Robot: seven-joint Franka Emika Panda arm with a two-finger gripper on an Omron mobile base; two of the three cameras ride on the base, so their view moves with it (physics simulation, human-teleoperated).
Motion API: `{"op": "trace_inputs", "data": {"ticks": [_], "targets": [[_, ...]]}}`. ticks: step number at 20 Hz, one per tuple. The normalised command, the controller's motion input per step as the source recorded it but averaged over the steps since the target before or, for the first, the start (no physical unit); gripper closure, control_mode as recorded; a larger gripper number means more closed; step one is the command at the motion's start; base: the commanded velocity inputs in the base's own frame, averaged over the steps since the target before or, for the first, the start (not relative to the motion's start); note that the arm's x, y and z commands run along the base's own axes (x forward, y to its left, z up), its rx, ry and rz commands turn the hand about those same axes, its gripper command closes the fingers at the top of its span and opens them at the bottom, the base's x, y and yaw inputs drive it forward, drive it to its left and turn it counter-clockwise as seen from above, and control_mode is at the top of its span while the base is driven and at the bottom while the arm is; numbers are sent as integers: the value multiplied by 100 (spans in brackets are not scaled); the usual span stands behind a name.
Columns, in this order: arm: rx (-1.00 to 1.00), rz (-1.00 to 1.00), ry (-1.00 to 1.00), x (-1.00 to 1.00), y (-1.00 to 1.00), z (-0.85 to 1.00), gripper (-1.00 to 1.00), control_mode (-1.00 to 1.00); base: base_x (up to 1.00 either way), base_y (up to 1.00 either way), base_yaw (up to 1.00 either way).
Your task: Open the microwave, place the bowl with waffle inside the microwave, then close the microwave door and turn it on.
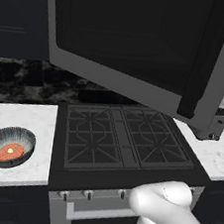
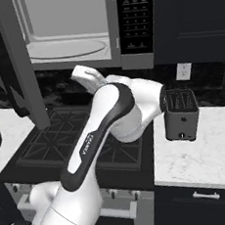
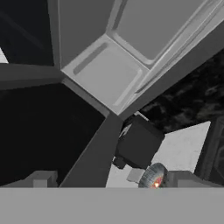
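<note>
the microwave (image 2: 76, 29) hangs above the stove (image 1: 125, 141) with its light grey cavity and round glass turntable (image 2: 66, 49) exposed. the microwave door (image 1: 139, 37) is swung out over the burners, its dark vertical bar handle (image 1: 203, 61) at the free edge on the right of the left base view. but the opening step is not done yet, and swinging the door further open comes next.

the gripper (image 1: 213, 125) sits on the door's inner side, between the open door and the cavity, up at door height. whether its fingers are spread or pressed together cannot be told; in the hand view the two tips appear apart with nothing between them.

the bowl (image 1: 7, 146) rests on the white marble counter (image 1: 27, 123) to the left of the stove, with the waffle (image 1: 10, 151) lying flat inside it. it lies well apart from the gripper, down and to the left across the whole stove. the reach will likely have to drop below the open door before crossing.
</note>
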Motion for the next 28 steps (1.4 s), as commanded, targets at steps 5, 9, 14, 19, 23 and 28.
{"op": "trace_inputs", "data": {"ticks": [5, 9, 14, 19, 23, 28], "targets": [[0, 43, 3, 36, 60, -3, -100, -100, 0, 0, 0], [-8, 41, -9, -26, 97, 1, -100, -100, 0, 0, 0], [-19, 31, -30, -92, 100, 11, -100, -100, 0, 0, 0], [-20, 19, -47, -100, 100, 21, -100, -100, 0, 0, 0], [-8, 6, -40, -96, 80, 22, -100, -100, 0, 0, 0], [1, -2, -17, -30, 20, 16, -100, -100, 0, 0, 0]]}}
